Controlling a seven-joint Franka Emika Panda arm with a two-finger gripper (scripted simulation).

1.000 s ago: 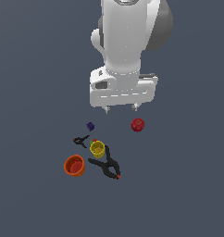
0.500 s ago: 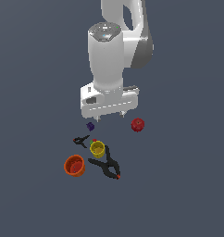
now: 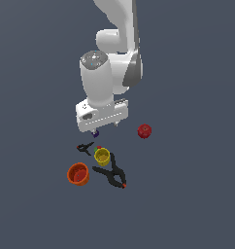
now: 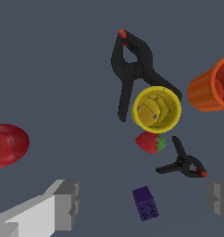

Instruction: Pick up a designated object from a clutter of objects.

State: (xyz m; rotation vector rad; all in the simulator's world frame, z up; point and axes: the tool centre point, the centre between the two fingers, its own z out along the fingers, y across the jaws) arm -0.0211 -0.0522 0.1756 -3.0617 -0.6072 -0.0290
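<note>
1. The arm has come down a lot. A moment ago the gripper hung well above the things. Now it is lower, but still well above the purple cube.
2. In the exterior view, only a bit of the cube peeks out under the gripper's left finger. In the wrist view the cube lies between the two fingers, a bit nearer one of them.
3. The gripper is wide open. It holds nothing yet.
4. I think this means the arm is still on its way down. It likely needs to go down a good way more and then close.
5. Nothing else has moved. From the exterior view's left: the orange cup, the small black clamp, the yellow cup, the big black clamp, and the red ball far to the exterior view's right.
6. The wrist view also shows a small strawberry touching the yellow cup. The small clamp is the closest thing to the cube, so the fingers should stay clear of it.
</note>
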